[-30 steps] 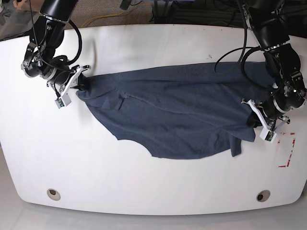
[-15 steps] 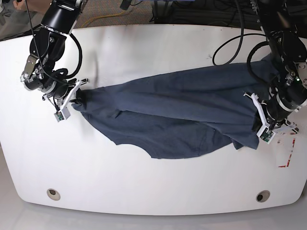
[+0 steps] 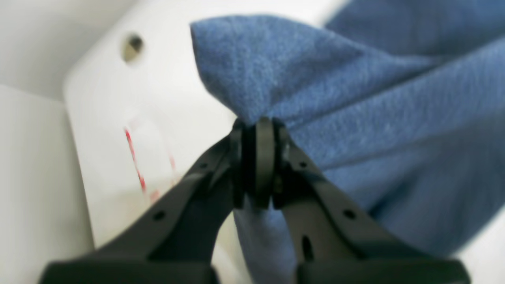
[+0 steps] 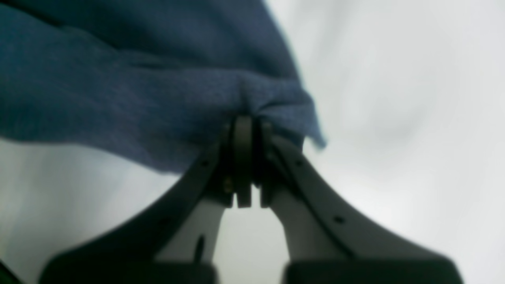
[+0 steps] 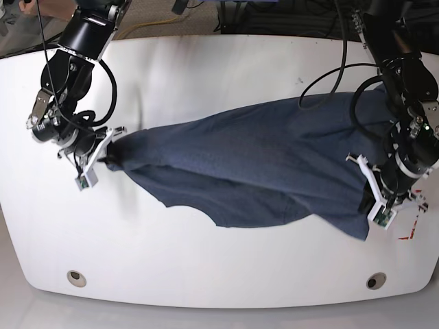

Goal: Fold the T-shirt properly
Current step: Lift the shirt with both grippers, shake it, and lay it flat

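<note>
The dark navy T-shirt hangs stretched between my two arms above the white table, its lower edge sagging toward the front. No lettering shows. My left gripper, on the right of the base view, is shut on one end of the T-shirt; up close the left gripper has bunched cloth pinched between its pads. My right gripper, on the left of the base view, is shut on the other end; the right gripper bites a gathered fold of the T-shirt.
Red tape marks lie on the table by my left gripper. Two round holes sit near the table's front edge. Cables and dark gear lie beyond the table's far edge.
Both grippers have carried the T-shirt ends toward the table's front. The cloth has lifted and drawn tighter between them, with less of it lying on the table.
</note>
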### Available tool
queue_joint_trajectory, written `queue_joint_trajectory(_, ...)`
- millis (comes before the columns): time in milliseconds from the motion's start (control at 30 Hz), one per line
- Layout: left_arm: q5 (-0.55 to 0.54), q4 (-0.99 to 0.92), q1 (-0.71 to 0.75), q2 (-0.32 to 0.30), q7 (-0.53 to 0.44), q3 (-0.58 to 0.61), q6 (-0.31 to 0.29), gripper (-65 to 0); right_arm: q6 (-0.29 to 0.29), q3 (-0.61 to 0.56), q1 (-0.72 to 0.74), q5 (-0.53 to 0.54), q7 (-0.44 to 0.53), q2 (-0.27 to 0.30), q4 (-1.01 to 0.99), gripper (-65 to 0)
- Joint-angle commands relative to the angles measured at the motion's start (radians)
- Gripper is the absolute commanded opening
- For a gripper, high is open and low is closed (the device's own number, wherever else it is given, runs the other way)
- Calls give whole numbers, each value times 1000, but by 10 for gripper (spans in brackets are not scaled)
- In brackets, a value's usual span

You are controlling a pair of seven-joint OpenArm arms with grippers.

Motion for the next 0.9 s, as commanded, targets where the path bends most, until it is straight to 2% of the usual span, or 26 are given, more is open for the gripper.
queue_joint_trajectory(0,-11,14,-73,-9,-32,13,6,-650,1,4,67,13,27,23,19,-650)
queue_joint_trajectory(167,-11,14,-199,-12,-28,68,6,-650,1,-26,219,-53,27,59,-30,-650)
queue_joint_trajectory(333,-11,14,-334,-19,-27,70,6,-650,1,-102,399,-61,27,148,-104,-650)
queue_joint_trajectory(500,-12,16,-506,-77,21,68,6,-650,1,-180,595,-62,21,218,-121,-650)
queue_joint_trajectory(567,-12,14,-584,-94,28,68,6,-650,1,-223,686,-65,-12,244,-121,-650)
queue_joint_trajectory(733,-12,-4,-748,-137,28,74,6,-650,1,-296,861,-61,-61,278,-121,-650)
queue_joint_trajectory(867,-14,-58,-853,-140,30,74,6,-650,1,-324,960,-59,-79,295,-118,-650)
